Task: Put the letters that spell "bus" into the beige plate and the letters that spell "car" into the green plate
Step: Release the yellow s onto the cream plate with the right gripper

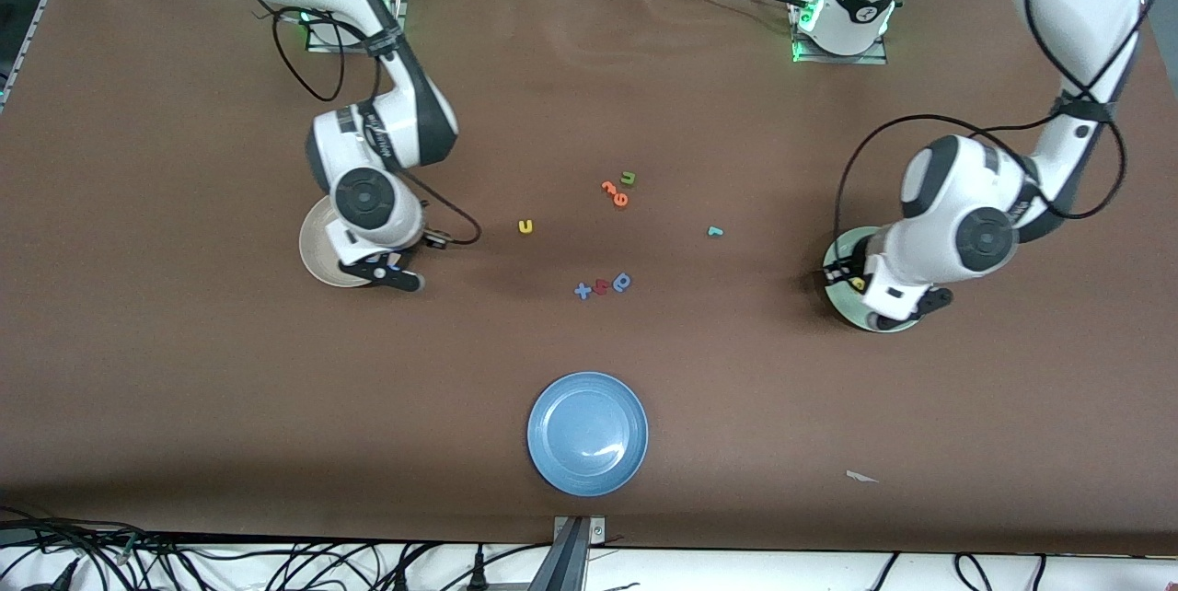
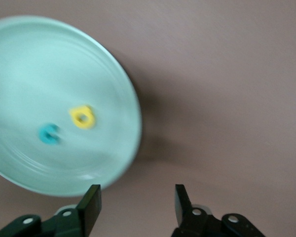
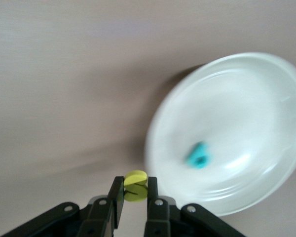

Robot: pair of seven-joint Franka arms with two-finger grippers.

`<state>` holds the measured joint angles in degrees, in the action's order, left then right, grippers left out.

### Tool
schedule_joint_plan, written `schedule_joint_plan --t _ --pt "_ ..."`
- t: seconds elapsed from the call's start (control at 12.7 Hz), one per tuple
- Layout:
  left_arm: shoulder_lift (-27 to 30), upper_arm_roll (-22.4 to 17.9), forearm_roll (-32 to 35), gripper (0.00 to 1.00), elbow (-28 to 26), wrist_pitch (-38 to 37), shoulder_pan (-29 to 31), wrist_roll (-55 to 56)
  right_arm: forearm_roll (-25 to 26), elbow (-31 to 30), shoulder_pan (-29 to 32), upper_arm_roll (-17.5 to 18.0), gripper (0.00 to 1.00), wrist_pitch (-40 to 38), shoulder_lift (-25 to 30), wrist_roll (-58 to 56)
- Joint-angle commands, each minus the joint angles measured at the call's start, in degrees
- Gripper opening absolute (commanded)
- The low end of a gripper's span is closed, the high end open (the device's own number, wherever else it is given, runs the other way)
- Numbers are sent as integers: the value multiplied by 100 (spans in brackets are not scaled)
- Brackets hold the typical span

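The beige plate lies toward the right arm's end of the table, with a teal letter in it. My right gripper hovers at that plate's rim, shut on a small yellow letter. The green plate lies toward the left arm's end and holds a yellow a and a teal c. My left gripper is open and empty over the bare table beside that plate. A yellow u and a teal r lie mid-table.
A green u and orange letters lie together mid-table. A blue x, a red letter and a blue a lie nearer the front camera. A blue plate sits near the table's front edge.
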<state>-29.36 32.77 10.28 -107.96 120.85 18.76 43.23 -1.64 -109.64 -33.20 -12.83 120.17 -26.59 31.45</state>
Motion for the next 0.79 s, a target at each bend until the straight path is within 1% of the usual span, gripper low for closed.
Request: schedule_joint_plan --t 0.0,0.08,0.16,0.24,0.31,0.39,0.47,0.55,0.71 --pt "-8 -52 -105 67 -6 52 -547 790 -161 -795 -2 -648 17 155 523 -1408" --pt "-78 -52 -105 66 -49 226 -714 1071 -475 -944 7 -842 17 190 523 -1866" --pt "-166 -52 -105 66 -85 472 -873 1404 -748 -1102 7 -1018 17 391 479 -2384" --pt "-280 -60 -96 66 -102 622 -1057 1643 -907 -1226 111 -1115 21 576 436 -2806" --pt "-377 -69 -79 66 -103 754 -1224 1784 -1039 -1270 173 -1116 28 638 374 -2906" --pt "-447 -69 -61 65 -120 843 -1322 1890 -1101 -1279 183 -1116 38 648 321 -2968" --pt "-474 -69 -26 64 -190 904 -1392 1969 -1119 -1271 191 -1116 55 639 303 -2978" --pt "-483 -69 -26 63 -269 975 -1436 2005 -1119 -1245 183 -1107 100 587 303 -2952" --pt "-536 -78 -17 60 -374 1202 -1446 2058 -1111 -1096 130 -1064 100 386 434 -2873"
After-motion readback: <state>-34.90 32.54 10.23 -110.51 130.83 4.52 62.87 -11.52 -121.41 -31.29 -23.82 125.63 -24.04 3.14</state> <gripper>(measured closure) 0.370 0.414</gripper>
